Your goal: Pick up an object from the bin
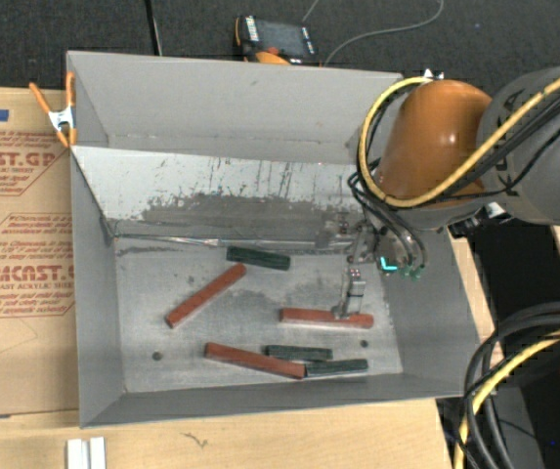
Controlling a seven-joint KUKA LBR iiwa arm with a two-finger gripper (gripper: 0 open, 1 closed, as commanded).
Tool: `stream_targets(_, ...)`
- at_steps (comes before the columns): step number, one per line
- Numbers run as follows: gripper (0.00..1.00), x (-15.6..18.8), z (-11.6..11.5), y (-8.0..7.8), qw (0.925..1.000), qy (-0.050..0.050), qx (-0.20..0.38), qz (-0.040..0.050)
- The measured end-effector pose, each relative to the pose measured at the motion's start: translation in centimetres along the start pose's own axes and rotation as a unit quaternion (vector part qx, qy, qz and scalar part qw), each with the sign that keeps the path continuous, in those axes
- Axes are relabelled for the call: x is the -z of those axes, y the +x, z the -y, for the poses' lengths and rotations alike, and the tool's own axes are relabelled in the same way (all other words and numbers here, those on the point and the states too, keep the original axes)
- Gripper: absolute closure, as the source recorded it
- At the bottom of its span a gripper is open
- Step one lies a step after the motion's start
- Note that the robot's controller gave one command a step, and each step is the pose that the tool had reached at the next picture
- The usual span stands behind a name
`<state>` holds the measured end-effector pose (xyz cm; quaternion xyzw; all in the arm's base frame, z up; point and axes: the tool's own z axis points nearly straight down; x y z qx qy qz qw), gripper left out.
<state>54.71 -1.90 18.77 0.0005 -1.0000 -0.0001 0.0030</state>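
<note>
Gripper (352, 301) low over right end of the red-brown stick (309, 315) near the bin (426, 340) right wall, claw opening cannot tell; risk: an end-on, off-centre grip lets the flat stick pivot and slip.

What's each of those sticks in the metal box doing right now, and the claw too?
gripper: low in the bin, at the right end of the right-hand red stick.
right-hand red stick: lying flat, beneath the gripper.
slanted red stick: lying flat, alone.
upper green stick: lying flat, alone.
front green sticks: lying flat, side by side.
front red stick: lying flat, touching them.
</note>
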Motion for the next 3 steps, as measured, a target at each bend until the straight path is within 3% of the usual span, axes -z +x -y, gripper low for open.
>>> stream_targets(1, 0.0, -12.1, 1.6, 1.8, 0.997, 0.0, 0.077, 0.0004)
stream_targets(2, 1.0, -11.7, 1.6, 1.5, 0.997, 0.0, 0.077, 0.004)
stream_targets(3, 1.0, 6.5, 3.1, -1.2, 0.9984, 0.001, 0.055, 0.009)
